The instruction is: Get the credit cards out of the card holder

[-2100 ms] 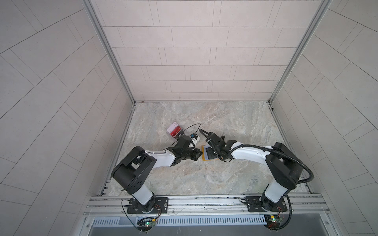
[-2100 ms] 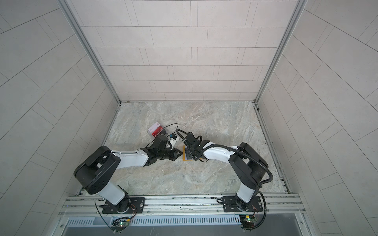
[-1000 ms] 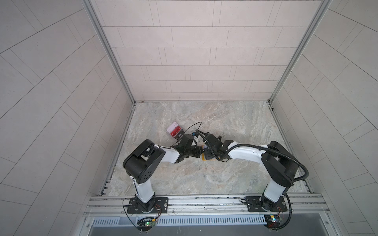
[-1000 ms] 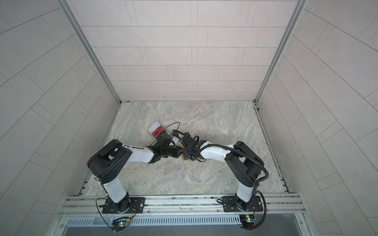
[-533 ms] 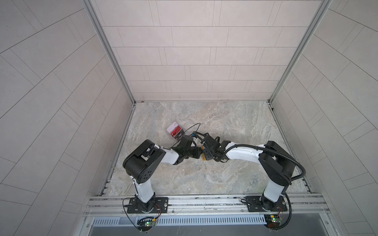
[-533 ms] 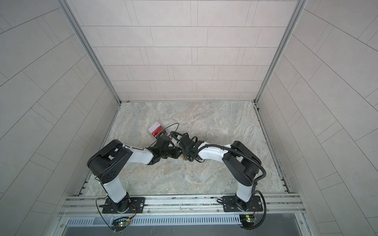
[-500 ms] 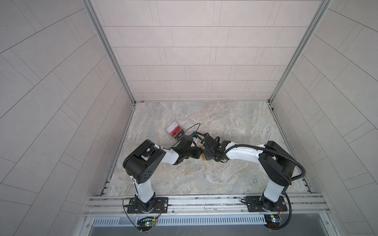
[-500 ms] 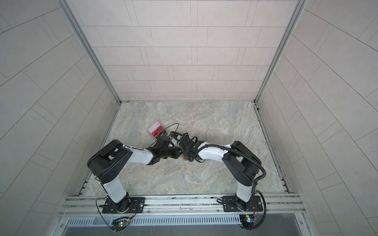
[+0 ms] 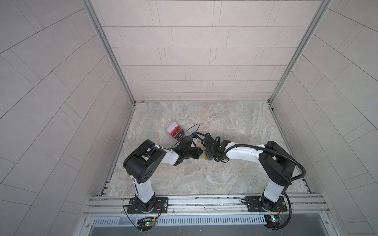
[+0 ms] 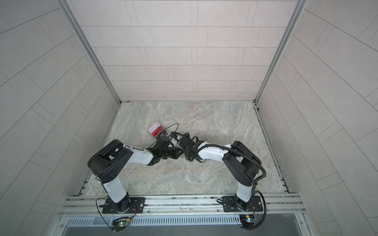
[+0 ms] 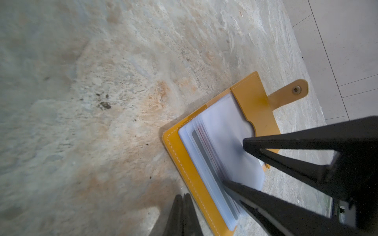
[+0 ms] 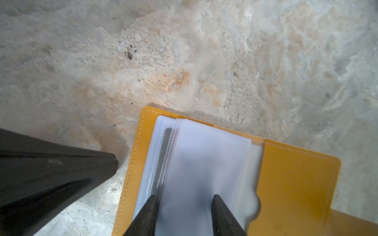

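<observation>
Marble surface [image 9: 204,179], open card holder [image 12: 296,183] near centre.
Spread right end effector [image 12: 184,199] rests tips on its clear sleeves [image 12: 204,163]; left end effector [image 11: 181,197] pinched together at 9 o'clock; credit cards [image 9: 176,131] at 10 o'clock.

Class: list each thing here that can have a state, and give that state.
Mustard-yellow booklet card holder: open, lying flat.
Its snap tab: unfastened.
Clear plastic sleeves: stacked flat.
Left gripper: shut, empty.
Right gripper: open, straddling sleeves.
Red and whitish credit cards: outside holder.
</observation>
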Controlling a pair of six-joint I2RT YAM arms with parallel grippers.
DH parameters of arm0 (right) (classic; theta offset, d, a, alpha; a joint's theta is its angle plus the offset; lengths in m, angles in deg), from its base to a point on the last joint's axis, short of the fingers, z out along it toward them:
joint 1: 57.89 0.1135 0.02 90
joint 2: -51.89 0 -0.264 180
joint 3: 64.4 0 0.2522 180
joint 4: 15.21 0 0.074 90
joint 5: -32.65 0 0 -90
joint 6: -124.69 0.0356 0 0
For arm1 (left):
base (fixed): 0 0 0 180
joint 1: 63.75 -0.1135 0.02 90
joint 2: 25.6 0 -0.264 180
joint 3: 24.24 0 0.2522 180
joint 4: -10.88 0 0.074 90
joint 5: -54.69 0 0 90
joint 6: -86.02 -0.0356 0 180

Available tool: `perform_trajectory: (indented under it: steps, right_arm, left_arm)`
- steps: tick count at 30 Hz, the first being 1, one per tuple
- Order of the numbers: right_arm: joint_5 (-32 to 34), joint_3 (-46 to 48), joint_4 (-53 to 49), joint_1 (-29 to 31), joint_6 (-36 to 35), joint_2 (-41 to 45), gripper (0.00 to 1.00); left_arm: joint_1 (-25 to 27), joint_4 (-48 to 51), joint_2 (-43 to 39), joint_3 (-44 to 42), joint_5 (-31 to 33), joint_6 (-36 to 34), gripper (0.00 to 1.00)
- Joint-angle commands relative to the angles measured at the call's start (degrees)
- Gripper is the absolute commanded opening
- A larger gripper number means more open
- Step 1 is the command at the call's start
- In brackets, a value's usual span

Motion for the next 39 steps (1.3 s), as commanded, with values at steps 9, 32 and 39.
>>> perform_trajectory:
  steps: [9,32,39]
  right_arm:
    - [0.3,-0.3,-2.8,-0.6,-0.3,2.2,0.35]
    - [-13.9,5.5,1.4,-10.2,-4.1,7.6,0.62]
    - [-21.4,6.4,3.6,-11.1,-3.8,5.7,0.63]
  left_arm:
    - [0.1,1.0,1.4,-0.6,0.6,0.2,0.0]
    - [0.1,1.0,-0.6,0.8,0.0,0.4,0.0]
    - [0.1,3.1,-3.5,0.8,1.3,0.2,0.0]
